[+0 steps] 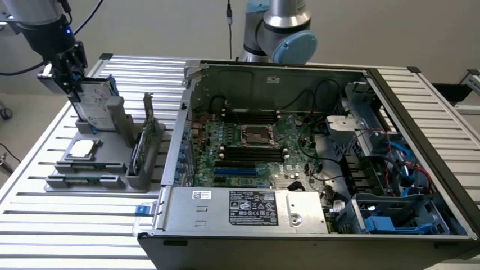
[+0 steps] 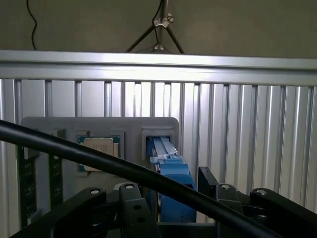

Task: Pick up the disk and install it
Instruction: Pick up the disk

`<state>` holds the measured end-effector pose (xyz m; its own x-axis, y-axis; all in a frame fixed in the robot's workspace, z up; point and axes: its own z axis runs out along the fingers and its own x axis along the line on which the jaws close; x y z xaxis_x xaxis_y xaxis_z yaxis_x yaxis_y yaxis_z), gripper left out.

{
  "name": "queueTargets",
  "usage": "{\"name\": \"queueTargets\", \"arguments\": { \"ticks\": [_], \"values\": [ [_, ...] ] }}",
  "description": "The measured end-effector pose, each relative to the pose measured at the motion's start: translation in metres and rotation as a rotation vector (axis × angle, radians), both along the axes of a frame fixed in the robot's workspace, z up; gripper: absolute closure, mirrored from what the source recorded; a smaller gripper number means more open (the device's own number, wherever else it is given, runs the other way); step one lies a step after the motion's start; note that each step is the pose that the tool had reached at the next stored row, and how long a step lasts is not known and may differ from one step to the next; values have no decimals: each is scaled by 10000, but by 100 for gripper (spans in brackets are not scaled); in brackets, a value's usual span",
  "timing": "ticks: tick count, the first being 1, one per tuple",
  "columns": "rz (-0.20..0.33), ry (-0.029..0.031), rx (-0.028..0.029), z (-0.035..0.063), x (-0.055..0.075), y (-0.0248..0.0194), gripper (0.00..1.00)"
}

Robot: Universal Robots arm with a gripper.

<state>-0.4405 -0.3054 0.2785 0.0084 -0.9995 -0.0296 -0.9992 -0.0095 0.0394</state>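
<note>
A slatted aluminium tabletop carries an open tower computer case lying on its side. Its motherboard is bare to the camera, a labelled power supply runs along the near wall, and a blue-railed drive cage sits in the near corner at the exterior view's right.

Just beside the case, toward the exterior view's left, a grey parts holder carries the spares. The disk stands on edge in a slot at the holder's far end. A thin circuit card stands upright in a slot of its own, and a square processor chip lies flat in a shallow recess.

The arm's gripper hangs at the disk's top edge. Its jaws are spread wide and straddle the blue frame without, as far as the wrist view lets on, pressing on it.

The drive is likely dense and rigid for its size, with metal faces smooth enough to slip and electronics that take knocks badly. The sound hold would be squarely across the two broad faces near the top, where the plastic frame offers some bite.
</note>
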Motion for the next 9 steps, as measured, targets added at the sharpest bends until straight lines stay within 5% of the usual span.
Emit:
{"name": "queueTargets", "arguments": {
  "ticks": [5, 9],
  "values": [
    [-13, 0, 1, -2, 0, 0, 61],
    [-14, 0, 1, -2, 0, 0, 61]
  ]
}}
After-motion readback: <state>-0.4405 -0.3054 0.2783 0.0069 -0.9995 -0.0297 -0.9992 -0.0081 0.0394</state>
